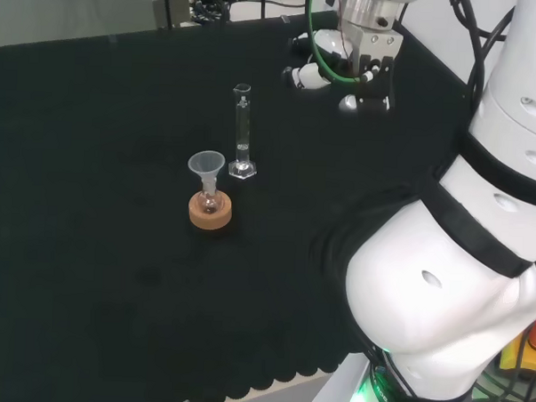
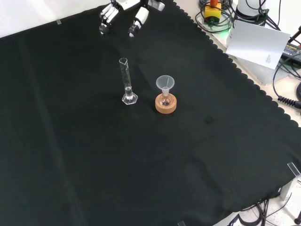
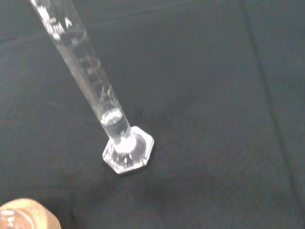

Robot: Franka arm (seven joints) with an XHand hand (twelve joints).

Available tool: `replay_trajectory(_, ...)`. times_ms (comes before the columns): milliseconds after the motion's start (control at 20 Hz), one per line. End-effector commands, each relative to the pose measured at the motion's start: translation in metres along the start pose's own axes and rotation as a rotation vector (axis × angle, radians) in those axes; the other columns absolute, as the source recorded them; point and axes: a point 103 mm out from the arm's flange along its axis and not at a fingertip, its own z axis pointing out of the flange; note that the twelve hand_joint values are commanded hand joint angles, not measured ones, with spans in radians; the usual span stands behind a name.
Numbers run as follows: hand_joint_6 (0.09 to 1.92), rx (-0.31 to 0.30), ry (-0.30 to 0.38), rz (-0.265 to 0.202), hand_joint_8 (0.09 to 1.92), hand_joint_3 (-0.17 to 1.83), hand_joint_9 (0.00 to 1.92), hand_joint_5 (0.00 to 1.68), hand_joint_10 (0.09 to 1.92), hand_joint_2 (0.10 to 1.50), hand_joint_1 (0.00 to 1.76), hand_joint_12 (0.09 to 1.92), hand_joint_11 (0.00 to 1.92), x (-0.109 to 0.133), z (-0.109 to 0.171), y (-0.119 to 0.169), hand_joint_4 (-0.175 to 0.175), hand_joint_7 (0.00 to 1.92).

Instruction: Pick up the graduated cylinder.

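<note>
Tall, slim graduated cylinder (image 1: pixel 242 133) of clear glass, upright on a hexagonal foot, pouring lip at the rim, printed marks along the tube, a little clear liquid low in the tube. Near mid-cloth (image 1: pixel 97 247); in the front view just left of a small flask (image 2: pixel 165 100) in a cork ring (image 2: pixel 166 104) with a clear funnel (image 2: pixel 165 84) in its neck, close but apart. Hand (image 1: pixel 362 76) in the head view up and to the right of the cylinder, well apart, fingers relaxed and pointing sideways to the left, nothing held. In the wrist view, cylinder (image 3: pixel 97 90) tilted across the frame, foot flat on the cloth, cork ring (image 3: pixel 28 217) at the corner.
</note>
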Motion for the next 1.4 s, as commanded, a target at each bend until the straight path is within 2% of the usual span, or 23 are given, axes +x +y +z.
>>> replay_trajectory(50, 0.09, -0.032, 0.153, -0.023, 0.7, -0.08, 0.48, 0.4, 0.68, 1.14, 0.62, 1.39, 0.22, 0.0, 0.057, 0.04, -0.044, 0.23)
replay_trajectory(450, 0.09, 0.002, 0.152, -0.022, 0.7, -0.1, 0.51, 0.43, 0.67, 1.13, 0.67, 1.38, 0.25, 0.004, 0.076, 0.041, -0.046, 0.25)
replay_trajectory(600, 0.09, -0.012, 0.169, -0.023, 0.7, -0.11, 0.51, 0.43, 0.67, 1.12, 0.69, 1.38, 0.25, 0.004, 0.082, 0.04, -0.047, 0.25)
replay_trajectory(700, 0.09, -0.032, 0.205, -0.034, 0.7, -0.12, 0.51, 0.44, 0.66, 1.1, 0.73, 1.38, 0.25, 0.002, 0.085, 0.039, -0.048, 0.26)
replay_trajectory(850, 0.09, -0.046, 0.272, -0.065, 0.7, -0.16, 0.53, 0.45, 0.66, 1.07, 0.81, 1.37, 0.26, 0.001, 0.092, 0.039, -0.05, 0.28)
replay_trajectory(1050, 0.09, -0.036, 0.341, -0.108, 0.7, -0.17, 0.59, 0.51, 0.63, 1.05, 0.87, 1.35, 0.29, 0.001, 0.104, 0.04, -0.052, 0.35)
replay_trajectory(1400, 0.09, -0.017, 0.437, -0.22, 0.68, -0.17, 0.63, 0.55, 0.58, 1.03, 0.91, 1.34, 0.31, 0.002, 0.121, 0.041, -0.047, 0.38)
